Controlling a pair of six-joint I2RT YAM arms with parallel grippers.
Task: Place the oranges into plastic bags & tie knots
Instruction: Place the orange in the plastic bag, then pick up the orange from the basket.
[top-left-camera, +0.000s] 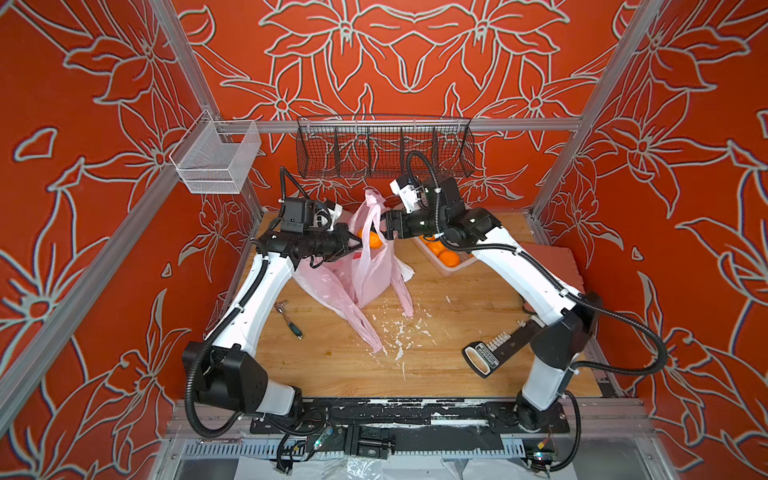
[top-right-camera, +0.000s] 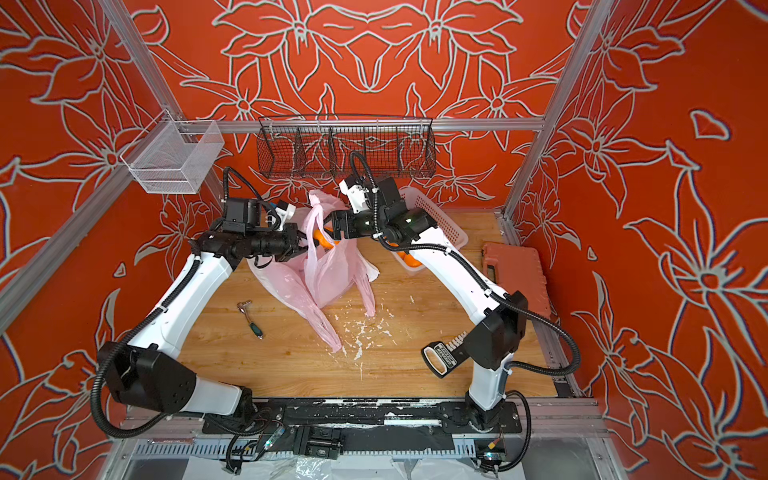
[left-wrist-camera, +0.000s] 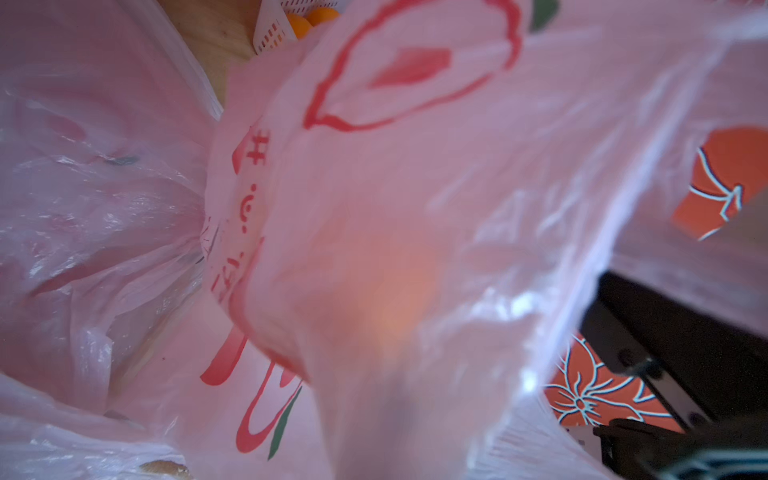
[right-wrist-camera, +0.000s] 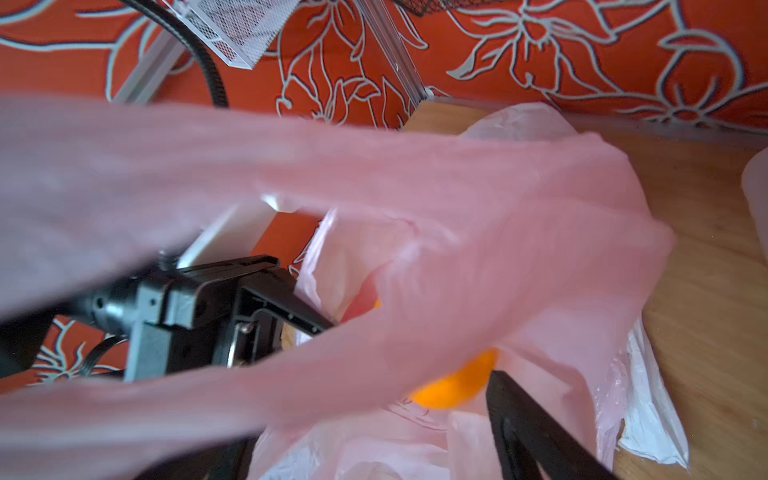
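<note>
My L gripper (top-left-camera: 352, 246) is clamped on the pink bag (top-left-camera: 370, 274) rim. R gripper (top-left-camera: 384, 232) at bag mouth: one finger (right-wrist-camera: 519, 415) shows, other under film, so can't tell its spread. The orange (right-wrist-camera: 455, 388) sits just beside that finger, half veiled.

From my screens, the pink bag (top-left-camera: 374, 266) is thin, crinkly, translucent plastic film with a soft sheen, on the table (top-left-camera: 332, 365) of grained, satin-matt wood. At the table's far right, smooth-skinned oranges (top-left-camera: 449, 258) sit in a perforated plastic basket (top-right-camera: 432, 212). Above its far edge hangs a matt black wire basket (top-left-camera: 384, 151).
</note>
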